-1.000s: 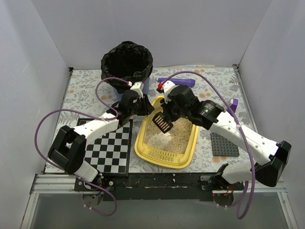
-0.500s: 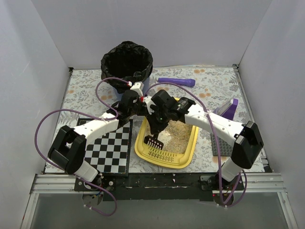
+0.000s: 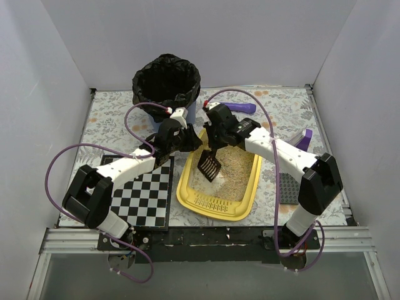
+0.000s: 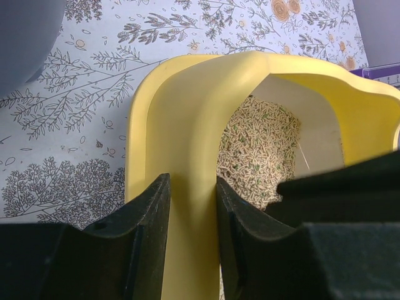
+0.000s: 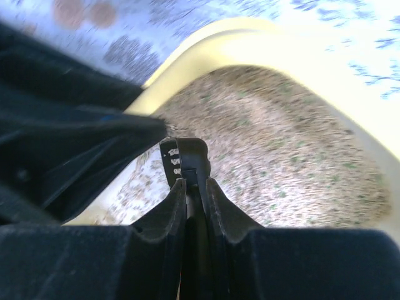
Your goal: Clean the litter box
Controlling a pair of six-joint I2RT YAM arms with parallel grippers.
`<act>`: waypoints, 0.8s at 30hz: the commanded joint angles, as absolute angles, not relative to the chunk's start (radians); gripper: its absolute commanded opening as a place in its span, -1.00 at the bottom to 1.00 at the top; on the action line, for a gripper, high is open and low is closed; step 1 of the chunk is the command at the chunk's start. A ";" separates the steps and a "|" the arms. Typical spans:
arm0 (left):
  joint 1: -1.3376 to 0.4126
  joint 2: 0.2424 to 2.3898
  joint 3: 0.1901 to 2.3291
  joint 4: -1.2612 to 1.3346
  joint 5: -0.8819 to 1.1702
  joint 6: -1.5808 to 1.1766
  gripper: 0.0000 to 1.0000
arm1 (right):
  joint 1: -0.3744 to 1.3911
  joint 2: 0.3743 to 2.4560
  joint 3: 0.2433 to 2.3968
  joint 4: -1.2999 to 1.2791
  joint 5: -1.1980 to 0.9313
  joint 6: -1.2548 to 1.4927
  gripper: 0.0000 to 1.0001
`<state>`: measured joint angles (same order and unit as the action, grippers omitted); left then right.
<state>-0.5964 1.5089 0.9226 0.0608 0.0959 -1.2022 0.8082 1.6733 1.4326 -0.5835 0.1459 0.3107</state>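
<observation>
The yellow litter box point(image 3: 187, 197) lies in the middle of the table, its slotted strip at the near end, beige litter inside. My left gripper point(image 3: 189, 140) is shut on its far left rim, which shows between the fingers in the left wrist view point(image 4: 192, 212). My right gripper point(image 3: 214, 139) is shut on the handle of the black slotted scoop point(image 3: 209, 165), whose head hangs over the litter at the left side of the box. In the right wrist view the scoop point(image 5: 187, 157) sticks out between the fingers above the blurred litter.
A blue bin with a black bag point(image 3: 166, 81) stands at the back, just behind the left gripper. A purple tool point(image 3: 240, 107) lies behind the box. A checkerboard point(image 3: 145, 194) lies left of it, a grey studded plate point(image 3: 287, 189) and a purple object point(image 3: 304, 139) to the right.
The right arm swung the scoop from the box's near left end back toward the middle of the left side. The left gripper has kept its hold on the rim.
</observation>
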 commanded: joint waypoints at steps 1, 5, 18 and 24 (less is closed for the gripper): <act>-0.604 1.457 0.890 -0.006 0.183 -1.238 -0.83 | 0.756 1.631 1.442 -0.532 0.419 0.281 -0.97; -0.604 1.456 0.888 -0.006 0.178 -1.235 -0.83 | 0.755 1.540 1.416 -0.543 0.362 0.259 -0.97; -0.604 1.459 0.897 0.023 0.158 -1.218 -0.83 | 0.836 1.451 1.284 -0.515 -0.391 0.164 -0.97; -0.604 1.468 0.899 0.025 0.175 -1.221 -0.85 | 0.861 1.594 1.302 -0.463 -0.519 0.164 -0.97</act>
